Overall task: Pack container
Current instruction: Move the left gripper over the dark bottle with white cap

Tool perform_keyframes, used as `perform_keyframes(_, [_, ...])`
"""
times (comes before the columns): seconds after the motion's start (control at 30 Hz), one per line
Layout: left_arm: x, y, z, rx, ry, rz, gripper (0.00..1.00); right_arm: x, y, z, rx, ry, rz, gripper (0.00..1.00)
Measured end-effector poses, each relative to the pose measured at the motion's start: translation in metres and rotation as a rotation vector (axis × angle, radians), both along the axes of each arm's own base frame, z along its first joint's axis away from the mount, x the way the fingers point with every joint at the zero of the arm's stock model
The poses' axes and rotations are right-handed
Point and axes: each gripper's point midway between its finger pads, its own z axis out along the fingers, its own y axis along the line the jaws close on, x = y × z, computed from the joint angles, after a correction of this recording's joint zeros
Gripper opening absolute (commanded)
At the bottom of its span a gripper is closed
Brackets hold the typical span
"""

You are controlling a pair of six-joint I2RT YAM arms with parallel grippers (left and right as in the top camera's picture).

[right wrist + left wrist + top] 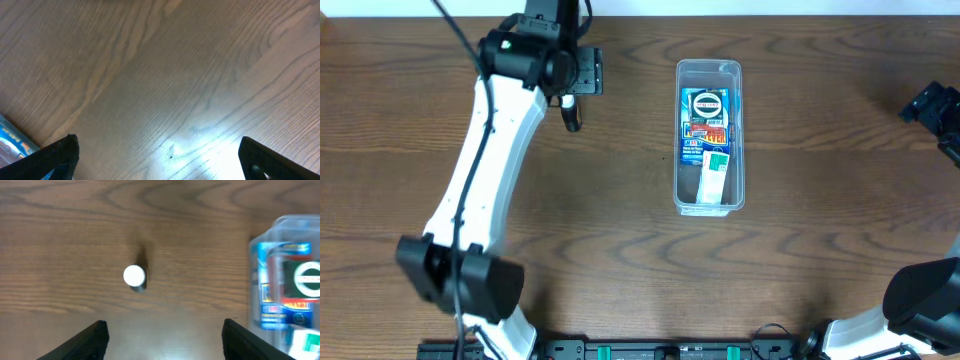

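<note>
Left gripper point(165, 325) gapes, tips only showing; container point(256, 265) blurred, cropped.

1. A wooden table point(620, 250) filled every view, its top dark brown with wavy grain running mostly from side to side in the overhead view.
2. The wood was smooth with a slight sheen, and it looked paler and greyer in the right wrist view.
3. A bright white glare point(200, 145) lay on the wood low in the right wrist view.
4. In the overhead view the light was even and the shadows soft.
5. A dark strip point(670, 351) with small green fittings ran along the table's near edge.
</note>
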Motion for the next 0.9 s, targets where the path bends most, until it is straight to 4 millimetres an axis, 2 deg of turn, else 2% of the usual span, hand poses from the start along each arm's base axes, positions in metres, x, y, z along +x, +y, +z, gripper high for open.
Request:
perform_keyframes(0.2, [0.026,0.009,-0.044,0.098,0.039,0.011,0.77,0.0,0.0,0.0,0.0,0.0,0.0,0.99])
perform_keyframes(0.33, [0.036,0.017,-0.053,0.124,0.032,0.02,0.77,0.0,0.0,0.0,0.0,0.0,0.0,0.99])
perform_keyframes(0.43, [0.04,0.031,-0.057,0.126,0.04,0.046,0.76,0.0,0.0,0.0,0.0,0.0,0.0,0.99])
perform_keyframes(0.5, [0.042,0.044,-0.063,0.129,0.054,0.07,0.7,0.0,0.0,0.0,0.0,0.0,0.0,0.99])
perform_keyframes(0.57, [0.045,0.057,-0.075,0.129,0.082,0.073,0.69,0.0,0.0,0.0,0.0,0.0,0.0,0.99])
perform_keyframes(0.7, [0.048,0.07,-0.096,0.11,0.131,0.067,0.7,0.0,0.0,0.0,0.0,0.0,0.0,0.99])
perform_keyframes(0.9, [0.052,0.062,-0.113,0.096,0.153,0.03,0.7,0.0,0.0,0.0,0.0,0.0,0.0,0.99])
